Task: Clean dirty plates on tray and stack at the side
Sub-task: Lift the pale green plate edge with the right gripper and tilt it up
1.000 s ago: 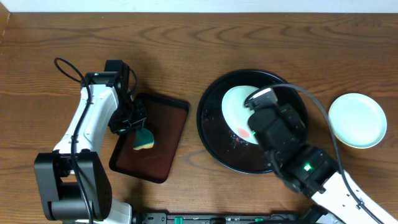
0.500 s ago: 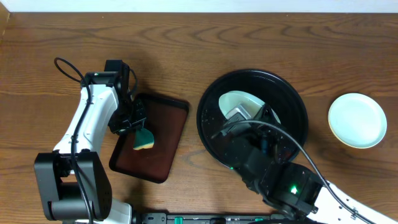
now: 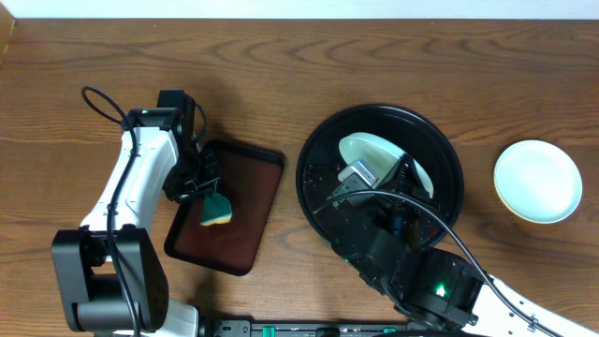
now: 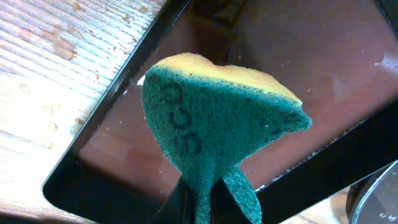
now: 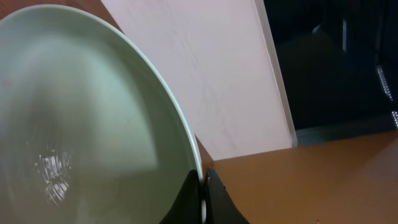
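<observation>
My right gripper (image 5: pixel 203 182) is shut on the rim of a pale mint plate (image 5: pixel 87 124), with the rim pinched between both jaws. In the overhead view this plate (image 3: pixel 368 151) is held tilted above the round black tray (image 3: pixel 312 155), and the right gripper (image 3: pixel 365 175) and its arm cover the plate's lower part. No smear shows on the part I can see. A second pale mint plate (image 3: pixel 537 181) lies flat on the bare wood to the right of the tray. My left gripper (image 4: pixel 205 202) is shut on a green and yellow sponge (image 4: pixel 217 118).
The left gripper (image 3: pixel 210 194) holds the sponge (image 3: pixel 219 211) over a rectangular dark maroon tray (image 3: pixel 245 197), also seen in the left wrist view as the maroon tray (image 4: pixel 298 56). My right arm (image 3: pixel 421 271) fills the bottom right. Bare wood lies between the two trays.
My right arm has raised the mint plate off the black tray and tilted it up; its red smear no longer shows. The left arm and sponge have not moved.
</observation>
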Controlling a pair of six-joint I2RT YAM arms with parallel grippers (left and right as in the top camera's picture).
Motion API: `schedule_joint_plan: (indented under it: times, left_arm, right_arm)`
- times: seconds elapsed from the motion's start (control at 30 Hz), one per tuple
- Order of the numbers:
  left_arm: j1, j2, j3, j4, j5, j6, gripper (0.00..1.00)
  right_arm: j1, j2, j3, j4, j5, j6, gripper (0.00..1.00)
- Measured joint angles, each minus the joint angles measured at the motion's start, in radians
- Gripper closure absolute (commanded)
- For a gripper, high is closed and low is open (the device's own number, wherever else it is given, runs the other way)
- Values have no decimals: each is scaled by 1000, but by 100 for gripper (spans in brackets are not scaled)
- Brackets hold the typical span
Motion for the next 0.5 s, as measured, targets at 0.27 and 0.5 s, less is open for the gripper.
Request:
schedule_joint_plan:
  times: [0.27, 0.5]
  left_arm:
    - [0, 0, 0, 0, 0, 0, 92]
    - [0, 0, 0, 0, 0, 0, 92]
  right_arm:
    - [0, 0, 0, 0, 6, -20, 99]
    - [0, 0, 0, 0, 19, -27, 99]
